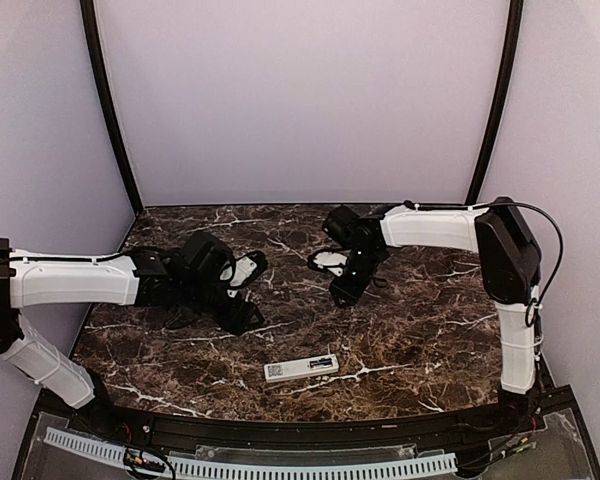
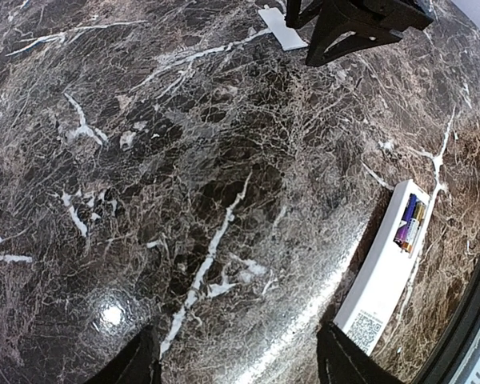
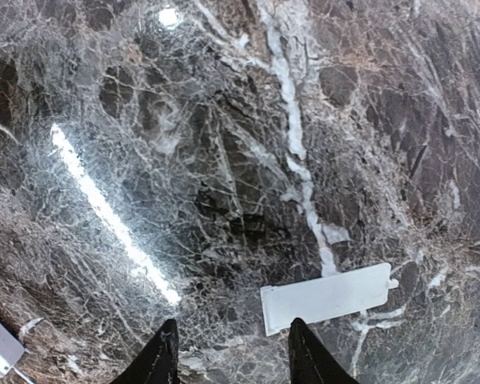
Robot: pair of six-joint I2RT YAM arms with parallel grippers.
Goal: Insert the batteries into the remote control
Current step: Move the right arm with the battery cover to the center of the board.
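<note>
White plastic, the remote control [image 1: 301, 368] lies back-up at the near middle of the marble desk [image 1: 410, 320], its open bay [image 2: 408, 210] holding batteries [image 2: 410, 226] side by side. Its loose cover [image 3: 324, 298] lies farther back, just below the right tool [image 3: 234, 324], whose fingers [image 3: 164, 352] stand apart and empty. The left tool [image 2: 238, 332] is spread on nothing too. The cover looks thin and flat, so pinching its long edges squarely, then sliding it on tab-first, seems wisest.

Dark marble table [image 1: 180, 340] with white veins, pale lilac walls [image 1: 300, 100] behind.
</note>
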